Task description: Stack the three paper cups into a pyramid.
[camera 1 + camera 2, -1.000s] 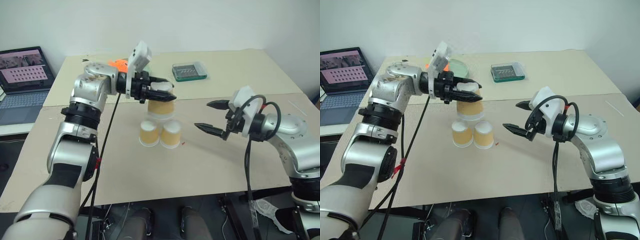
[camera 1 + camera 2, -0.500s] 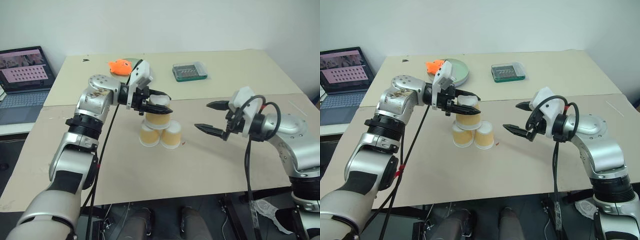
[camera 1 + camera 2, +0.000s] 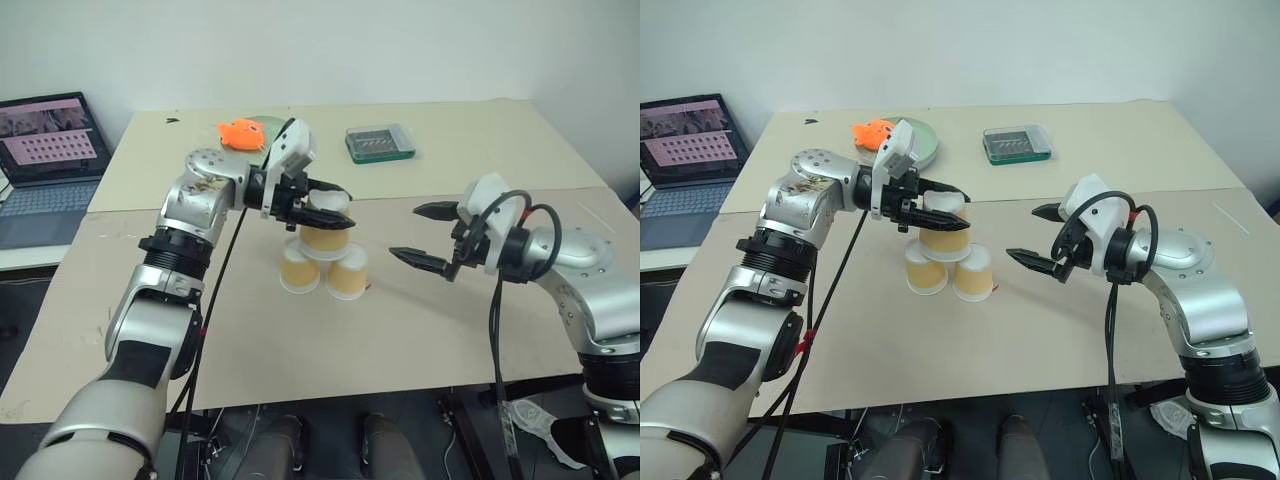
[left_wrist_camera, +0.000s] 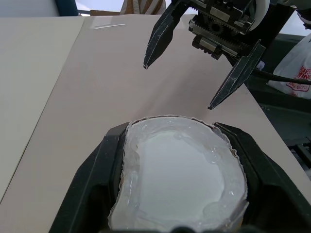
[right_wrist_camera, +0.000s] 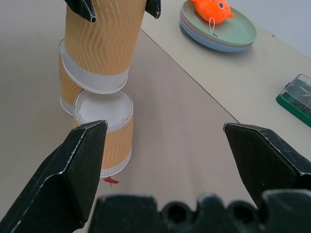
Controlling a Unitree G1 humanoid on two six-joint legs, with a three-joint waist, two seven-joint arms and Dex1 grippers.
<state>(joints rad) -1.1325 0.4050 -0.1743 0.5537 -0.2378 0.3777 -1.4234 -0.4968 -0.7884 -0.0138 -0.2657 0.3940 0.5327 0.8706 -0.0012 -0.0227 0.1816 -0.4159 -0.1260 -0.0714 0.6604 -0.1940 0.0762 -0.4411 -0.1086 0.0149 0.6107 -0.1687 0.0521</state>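
While the left gripper (image 3: 330, 208) clamps the top cup (image 3: 325, 236), it should settle squarely across both base cups (image 3: 322, 272) before letting go; right gripper (image 3: 420, 235) gapes empty.

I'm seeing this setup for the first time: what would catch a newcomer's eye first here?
At the table's middle, the left gripper is shut on an upside-down paper cup, holding it over two more upside-down cups that stand side by side. To the right, the right gripper hangs open and empty. At the far edge, an orange plush fish lies on a plate.
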